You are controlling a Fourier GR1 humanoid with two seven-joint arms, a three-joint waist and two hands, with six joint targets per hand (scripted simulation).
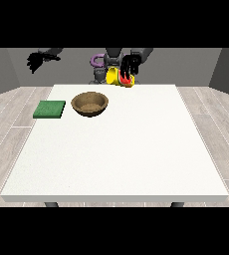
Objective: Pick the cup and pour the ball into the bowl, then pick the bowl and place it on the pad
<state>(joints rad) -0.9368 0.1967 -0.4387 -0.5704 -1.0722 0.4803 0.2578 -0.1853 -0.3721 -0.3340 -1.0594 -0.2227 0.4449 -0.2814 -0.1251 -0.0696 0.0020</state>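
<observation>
Hand at the view's right (131, 63): fingers curled round the yellow cup (117, 77), carrying it in the air above the far edge of the white table (116, 159). Cup is tipped over on its side, red print on its outside showing at its lower right end, next to the fingers. Ball: can't tell where it is, not visible in the cup or anywhere else.

Taking the cup as landmark:
- Brown bowl (90, 104) sits on the table below and to the view's left of the cup, nearer the camera, apart from it. Upright, inside looks bare brown.
- Green pad (50, 109) lies flat on the table further to the view's left than the bowl, near the table's left edge. Just beside the bowl, a small gap between them, not touching.
- Hand at the view's left (37, 61) is well apart from the cup, raised off the table and out past its left side. Holds nothing; fingers hang down, look relaxed and slightly spread.
</observation>
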